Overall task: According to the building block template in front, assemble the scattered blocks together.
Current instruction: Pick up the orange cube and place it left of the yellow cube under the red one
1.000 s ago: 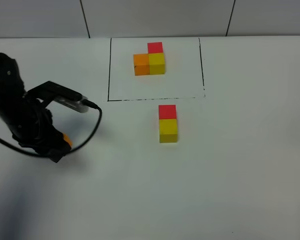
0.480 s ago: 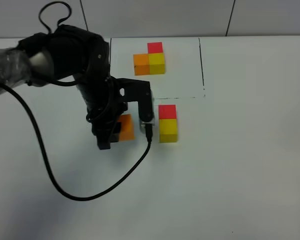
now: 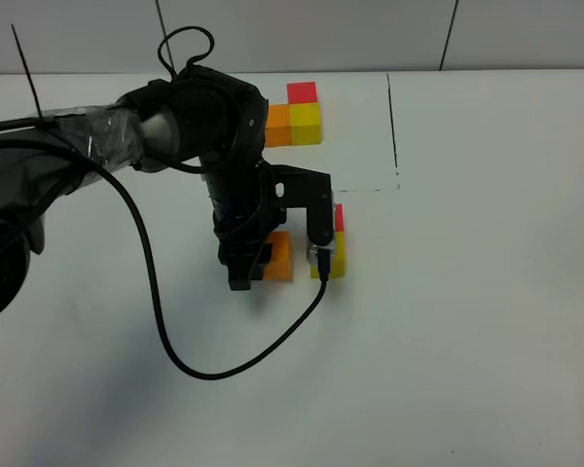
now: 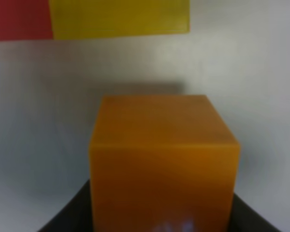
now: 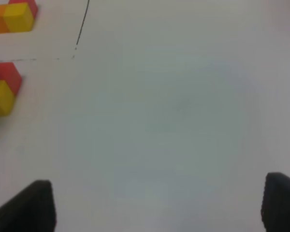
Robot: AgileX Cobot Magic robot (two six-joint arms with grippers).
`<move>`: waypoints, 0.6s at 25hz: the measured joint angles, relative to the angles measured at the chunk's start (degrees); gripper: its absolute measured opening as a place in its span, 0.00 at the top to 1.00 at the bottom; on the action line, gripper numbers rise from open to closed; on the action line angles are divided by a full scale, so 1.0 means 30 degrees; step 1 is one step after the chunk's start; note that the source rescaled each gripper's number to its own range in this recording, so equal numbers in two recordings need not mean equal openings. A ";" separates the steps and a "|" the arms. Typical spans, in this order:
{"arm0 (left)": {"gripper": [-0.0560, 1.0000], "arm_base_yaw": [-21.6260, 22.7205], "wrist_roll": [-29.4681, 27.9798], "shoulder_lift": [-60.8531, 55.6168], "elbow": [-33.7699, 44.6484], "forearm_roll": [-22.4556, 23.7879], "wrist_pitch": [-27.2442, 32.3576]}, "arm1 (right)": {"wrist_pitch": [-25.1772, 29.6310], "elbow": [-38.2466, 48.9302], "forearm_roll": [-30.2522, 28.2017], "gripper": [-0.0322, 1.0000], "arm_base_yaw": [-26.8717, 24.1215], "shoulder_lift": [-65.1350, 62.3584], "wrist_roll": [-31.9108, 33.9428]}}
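Exterior high view: my left arm reaches over the white table point(image 3: 487, 341) toward its middle; my right arm is not in this view.
Left gripper point(image 3: 261, 263): fingers pinching the orange matte cube point(image 3: 279, 255) by opposite faces; the left wrist view shows it point(image 4: 164, 159) seated between my dark fingertips point(image 4: 72, 222).
Cube height: on the table or just above it; I cannot tell which.
Loose pair: yellow matte cube point(image 3: 338, 259) with the red matte cube point(image 3: 339, 218) touching its far face, just right of my cube and half hidden by my wrist camera.
Gap: a strip of bare table shows between orange and yellow in the left wrist view; near, not touching.
Template: L-shaped three-cube cluster point(image 3: 292, 117) at the far side, inside the thin black drawn rectangle point(image 3: 392, 117); orange left of yellow, red behind yellow.
Step in hand: seating the third block, by my reading; red and yellow already sit as the template has them.
Next move calls for: closing the gap squarely until orange lies flush on yellow's left face, gently enough not to shove the pair, then letting go.
Right gripper point(image 5: 157, 203): fingers spread wide, holding nothing, over bare table to the right of the pair.
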 joint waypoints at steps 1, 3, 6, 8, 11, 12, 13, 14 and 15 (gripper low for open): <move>0.94 -0.0087 -0.0166 0.0083 -0.0017 0.0000 -0.0086 | 0.0000 0.0000 0.0000 0.26 0.0000 0.0000 0.0000; 0.94 -0.0141 -0.0465 0.0230 -0.0017 0.0018 -0.0263 | 0.0000 0.0000 0.0000 0.26 0.0000 0.0000 0.0000; 0.94 -0.0156 -0.0815 0.0508 -0.0017 0.0202 -0.0282 | 0.0000 0.0000 0.0018 0.26 0.0000 0.0000 0.0000; 0.94 -0.0156 -0.1213 0.0663 -0.0017 0.0648 -0.0301 | 0.0000 0.0000 0.0018 0.26 0.0000 0.0000 0.0000; 0.94 -0.0221 -0.1781 0.0706 -0.0024 0.1245 -0.0483 | 0.0000 0.0000 0.0018 0.26 0.0000 0.0000 0.0000; 0.94 -0.0286 -0.1887 0.0706 -0.0024 0.1285 -0.0525 | 0.0000 0.0000 0.0018 0.26 0.0000 0.0000 0.0000; 0.94 -0.0306 -0.1932 0.0706 -0.0024 0.1462 -0.0544 | 0.0000 0.0000 0.0018 0.26 0.0000 0.0000 0.0000; 0.94 -0.0345 -0.1954 0.0706 -0.0024 0.1462 -0.0588 | 0.0000 0.0000 0.0018 0.26 0.0000 0.0000 0.0000; 0.94 -0.0369 -0.1976 0.0706 -0.0024 0.1462 -0.0618 | 0.0000 0.0000 0.0018 0.26 0.0000 0.0000 0.0000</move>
